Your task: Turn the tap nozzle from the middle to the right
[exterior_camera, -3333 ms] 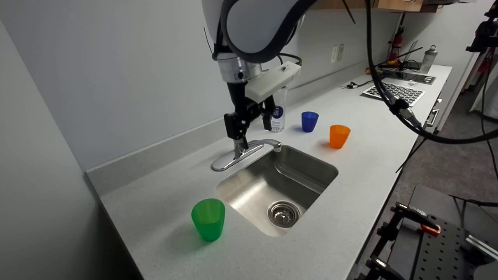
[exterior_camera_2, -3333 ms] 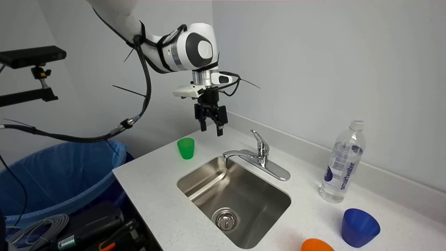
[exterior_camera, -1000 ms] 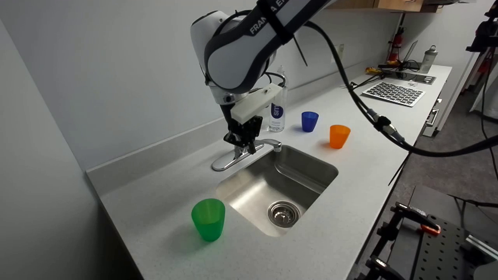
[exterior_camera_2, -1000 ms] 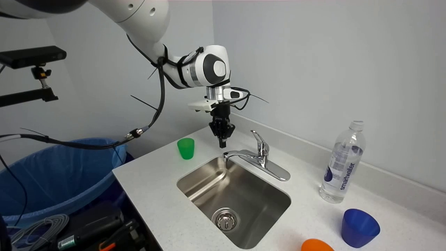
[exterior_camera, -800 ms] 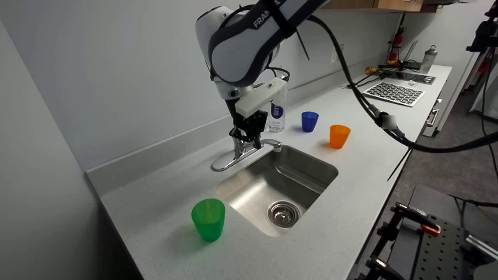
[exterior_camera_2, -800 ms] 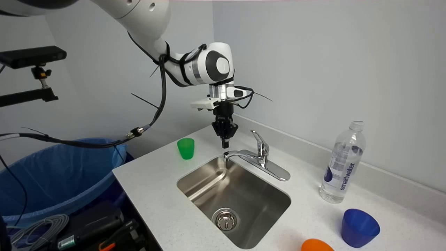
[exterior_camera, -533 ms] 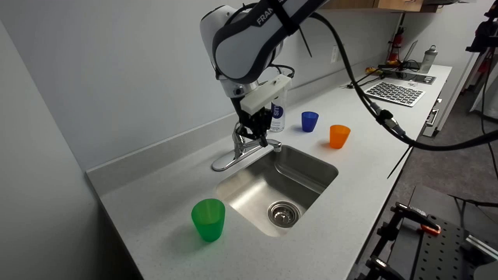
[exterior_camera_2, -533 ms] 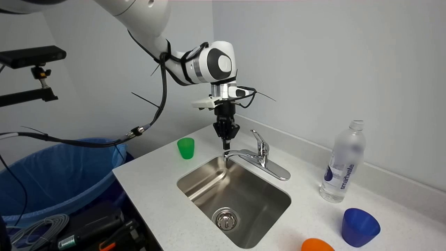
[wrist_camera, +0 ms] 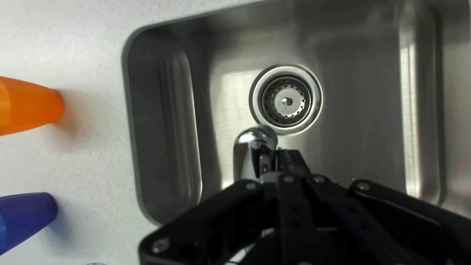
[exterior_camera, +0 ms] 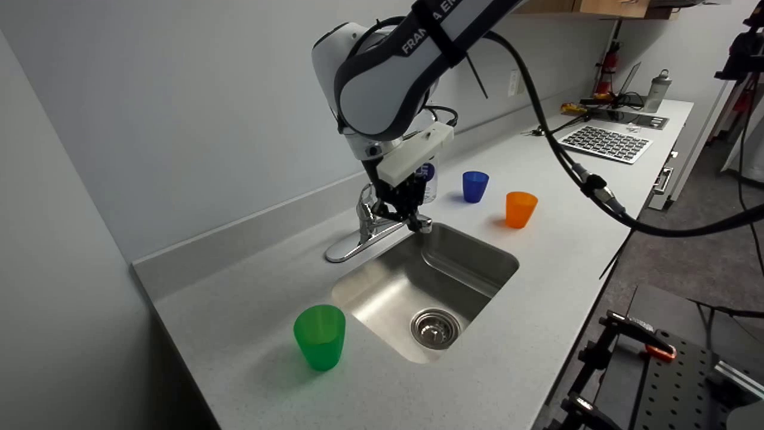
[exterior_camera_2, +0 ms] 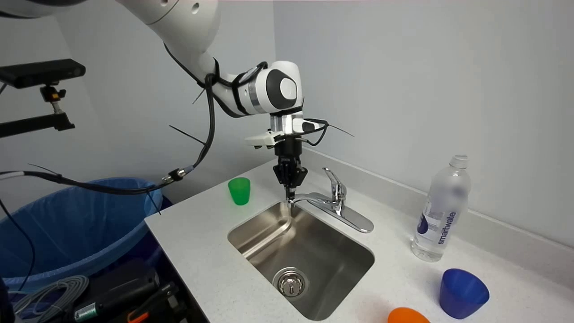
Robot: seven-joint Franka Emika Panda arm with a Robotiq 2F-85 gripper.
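The tap nozzle point(exterior_camera_2: 307, 197), a slim curved chrome spout, reaches out over the sink from the faucet's base plate point(exterior_camera_2: 356, 220). Its rounded end point(wrist_camera: 245, 147) shows in the wrist view just left of my fingertips. My gripper point(wrist_camera: 278, 158) is shut with nothing between its fingers and points down beside the outer end of the nozzle. Whether the fingertips touch the chrome I cannot tell. In an exterior view the gripper point(exterior_camera: 413, 226) covers the middle of the nozzle, leaving its tip point(exterior_camera: 425, 225) visible. The upright lever handle point(exterior_camera_2: 335, 184) stands apart from the gripper.
The steel sink point(exterior_camera: 477, 286) lies below the gripper. A green cup point(exterior_camera: 320, 337) stands on the counter on one side; a blue cup point(exterior_camera: 475, 186), an orange cup point(exterior_camera: 520, 209) and a clear water bottle point(exterior_camera_2: 441, 211) stand on the other. A wall runs behind the faucet.
The gripper was open about three seconds ago and is now shut. Over the last second it has moved along the nozzle towards its tip, then lowered beside it. The nozzle has not visibly turned.
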